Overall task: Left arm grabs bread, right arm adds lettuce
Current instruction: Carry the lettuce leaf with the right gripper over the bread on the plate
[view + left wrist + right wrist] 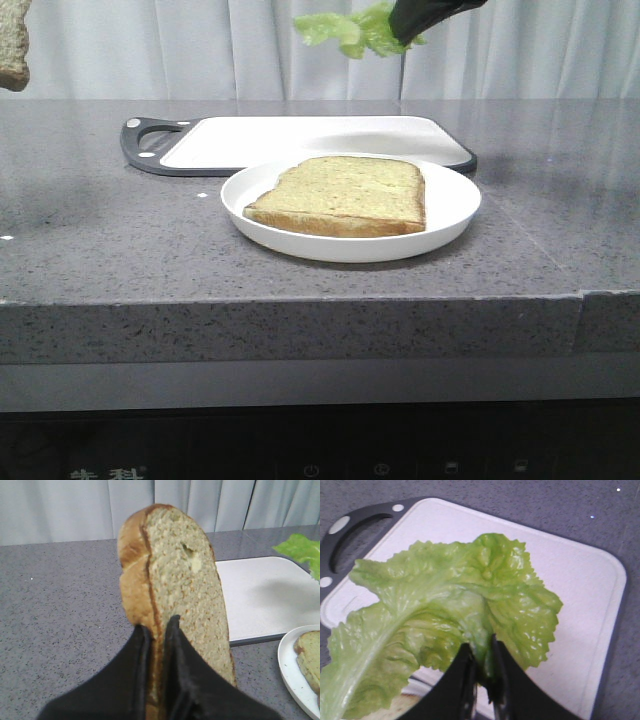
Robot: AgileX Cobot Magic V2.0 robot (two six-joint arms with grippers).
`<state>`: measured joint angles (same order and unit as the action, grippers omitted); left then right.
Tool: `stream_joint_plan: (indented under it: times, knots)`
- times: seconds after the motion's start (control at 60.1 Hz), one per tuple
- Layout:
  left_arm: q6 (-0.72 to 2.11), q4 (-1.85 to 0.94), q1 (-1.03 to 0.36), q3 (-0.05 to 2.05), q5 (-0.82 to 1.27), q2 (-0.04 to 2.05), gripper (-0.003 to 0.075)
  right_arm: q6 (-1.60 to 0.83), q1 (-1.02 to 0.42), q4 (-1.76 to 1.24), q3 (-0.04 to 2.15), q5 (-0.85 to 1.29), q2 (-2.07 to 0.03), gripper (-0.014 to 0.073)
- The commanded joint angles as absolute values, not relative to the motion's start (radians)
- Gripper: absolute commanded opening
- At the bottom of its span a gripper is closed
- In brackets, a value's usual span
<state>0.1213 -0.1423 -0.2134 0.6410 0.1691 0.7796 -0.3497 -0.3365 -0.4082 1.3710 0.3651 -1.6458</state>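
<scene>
My left gripper (159,625) is shut on the lower edge of the bread (180,575), a thick tan slice with brown crust and a small dent, held upright in the air. In the front view only a corner of this bread (12,45) shows at the top left; the left arm is out of frame there. My right gripper (480,647) is shut on the ruffled green lettuce (445,605), held high above the cutting board. In the front view the lettuce (350,30) hangs at the top centre from the right gripper (405,30). The lettuce (302,550) also shows in the left wrist view.
A white plate (450,215) at the table's middle holds a second, flatter bread slice (345,195). A white cutting board (300,135) with a dark handle lies behind it. White curtains hang at the back. The grey table's front edge is near.
</scene>
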Motion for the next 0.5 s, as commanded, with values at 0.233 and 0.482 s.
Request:
stream_joint_plan:
  times: [0.233, 0.482]
  knots:
    - [0.112, -0.157, -0.211, 0.668, 0.079, 0.769, -0.0021, -0.347, -0.470, -0.555, 0.967, -0.011, -1.381, -0.0060]
    - [0.112, -0.157, -0.211, 0.668, 0.079, 0.769, -0.0021, -0.347, -0.471, -0.555, 0.943, 0.035, -1.419, -0.0060]
